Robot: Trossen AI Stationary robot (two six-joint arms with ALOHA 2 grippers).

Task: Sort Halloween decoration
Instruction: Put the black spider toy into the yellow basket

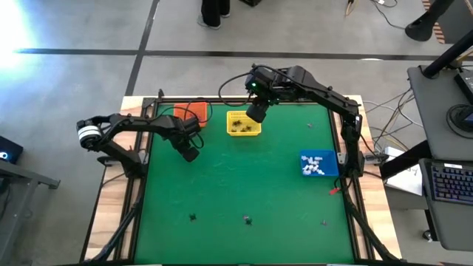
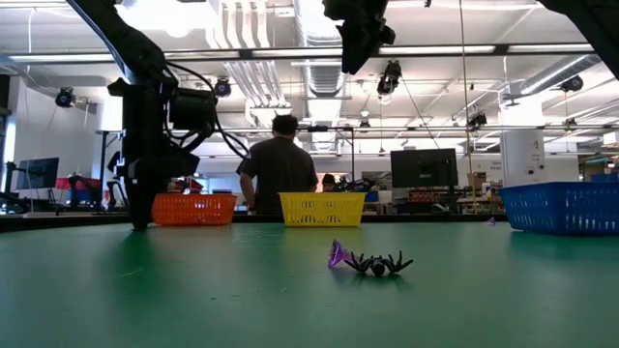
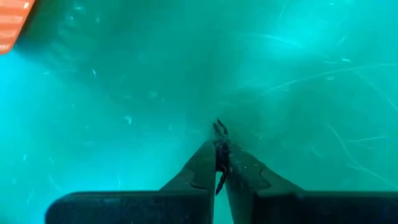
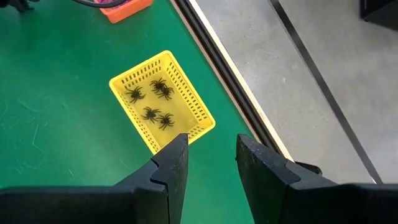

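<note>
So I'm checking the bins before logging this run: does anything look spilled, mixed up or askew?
Nothing stands out. The yellow basket holds only black spiders, the blue basket only white pieces, and both sit upright. A few trinkets lie loose near the table's front edge, unsorted rather than spilled.

Setting: we record a robotics lab or industrial workspace. Evidence we see: exposed ceiling ducts [image 2: 261,39], hanging lights, monitors [image 2: 424,167] on benches, a keyboard [image 1: 451,181] beside the green table [image 1: 244,185], a person [image 2: 279,164] at work.
</note>
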